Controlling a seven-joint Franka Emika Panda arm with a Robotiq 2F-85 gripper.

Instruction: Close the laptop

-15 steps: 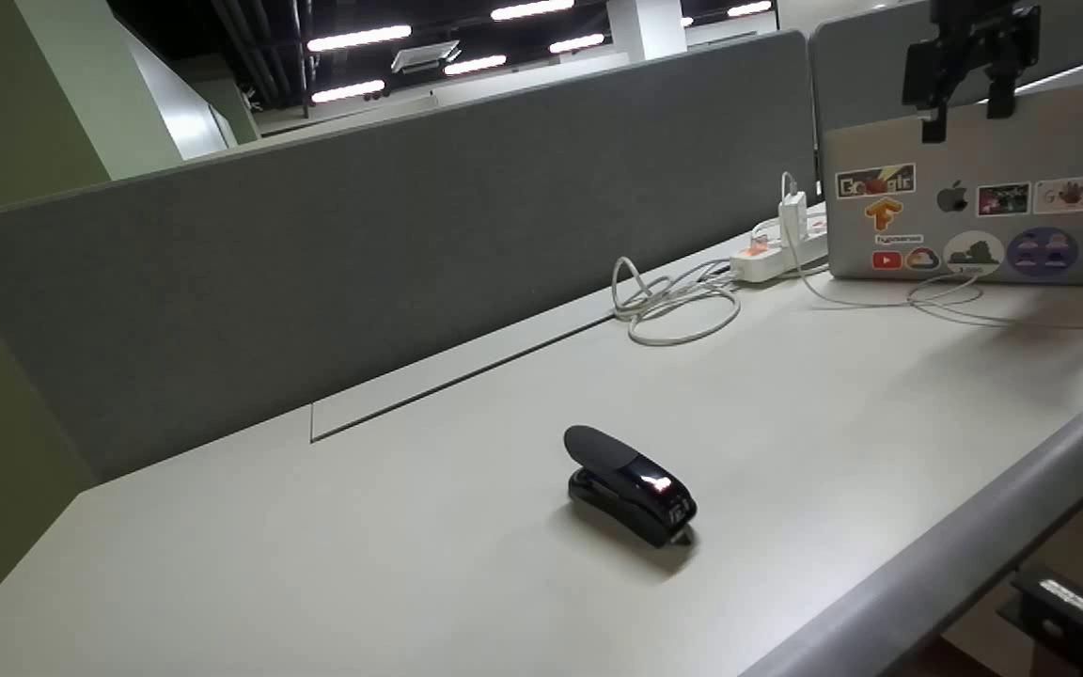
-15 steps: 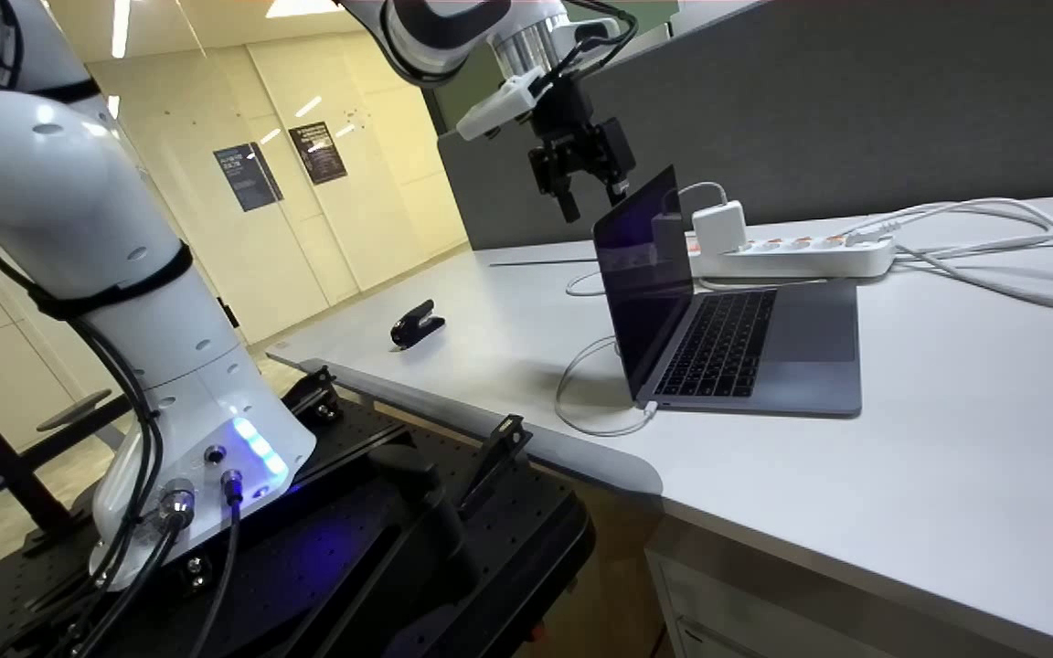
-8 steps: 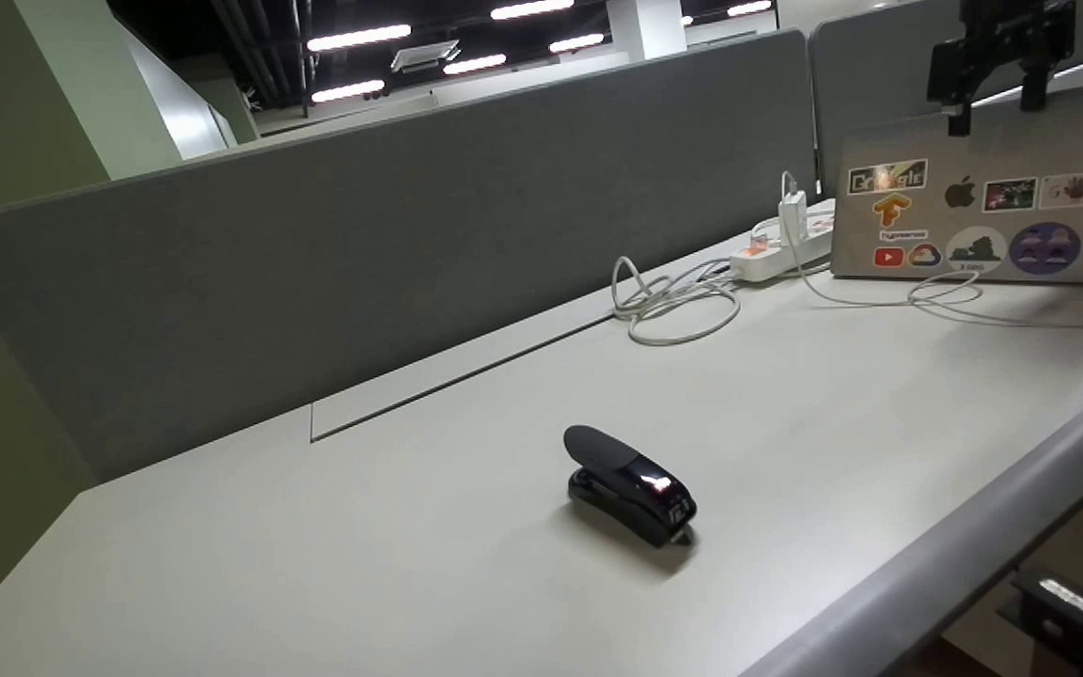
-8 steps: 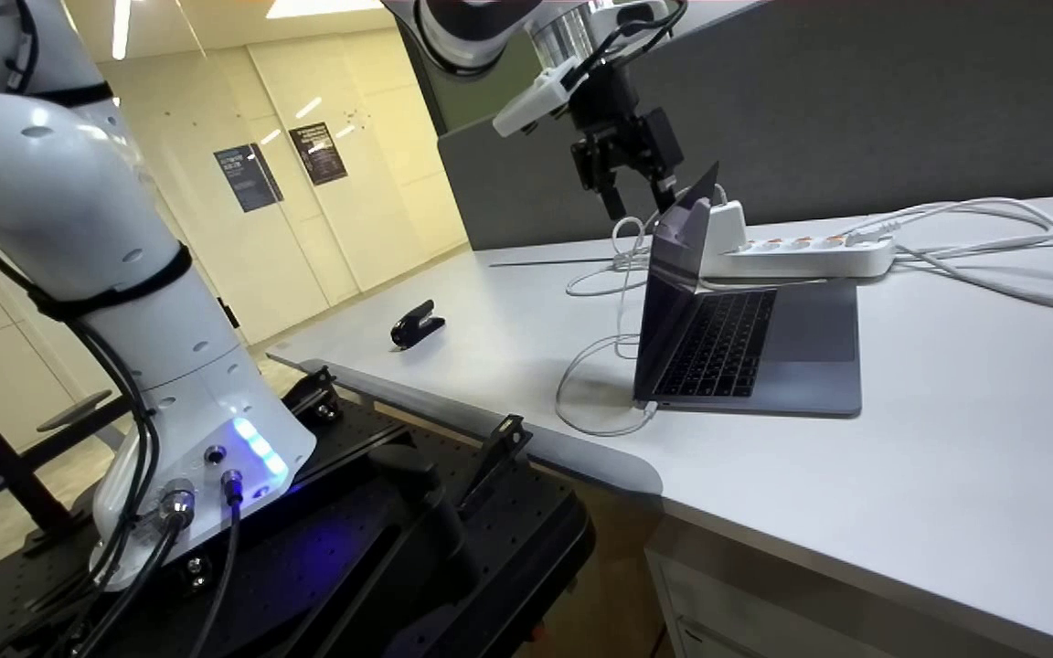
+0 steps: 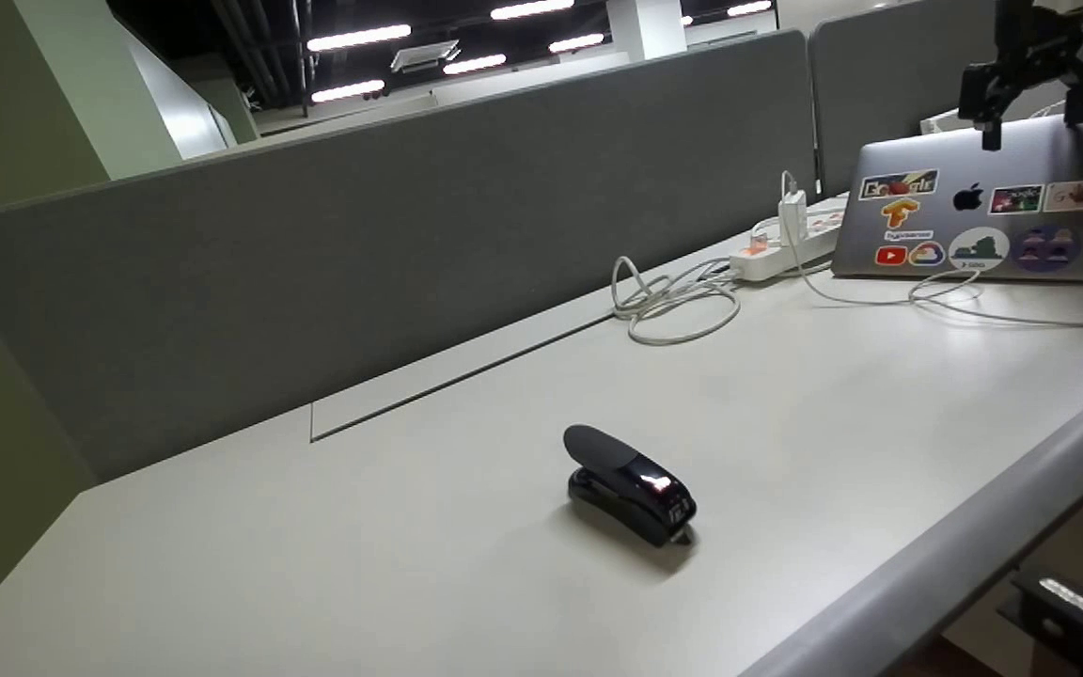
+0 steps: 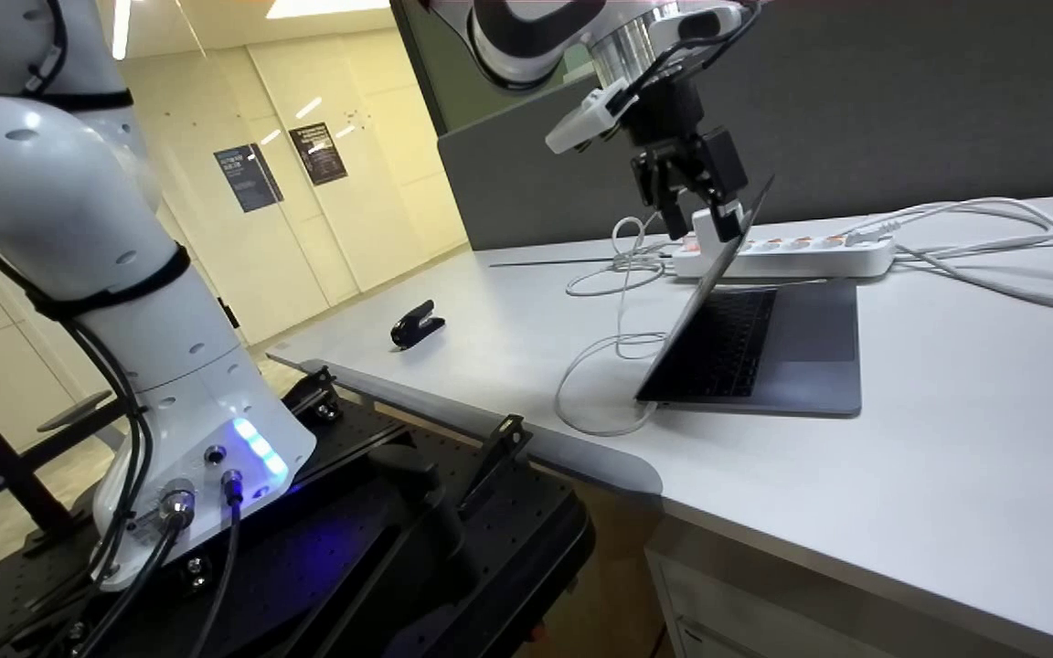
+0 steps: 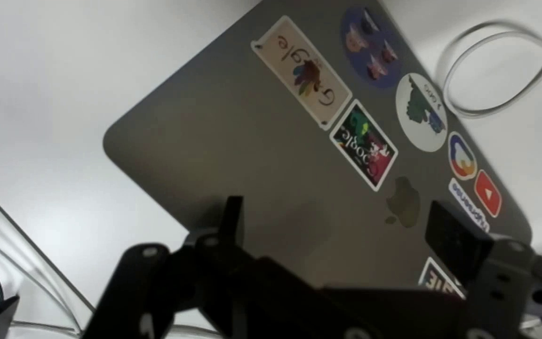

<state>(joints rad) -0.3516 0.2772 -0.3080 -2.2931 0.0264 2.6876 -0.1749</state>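
Note:
The silver-grey laptop (image 5: 950, 230) stands on the desk with its sticker-covered lid half folded over the keyboard. In an exterior view its base (image 6: 810, 334) lies flat and the lid slants up from the hinge. The lid's back (image 7: 252, 136) fills much of the wrist view. My gripper is open with nothing between its fingers; it shows in both exterior views (image 5: 1033, 130) (image 6: 702, 227) and the wrist view (image 7: 337, 215). Its fingertips are at the upper part of the lid's back. One finger appears to touch the lid; contact of the other is unclear.
A black stapler-like object (image 5: 631, 484) lies on the desk away from the laptop. A white power strip (image 6: 801, 262) with a charger stands behind the laptop. A white cable (image 5: 682, 342) runs along the desk to the laptop's hinge side. A grey divider (image 5: 410, 263) borders the desk.
The gripper has moved toward the laptop and against the lid. The lid has tilted from upright to leaning over the keyboard. The base and the black object have not moved.

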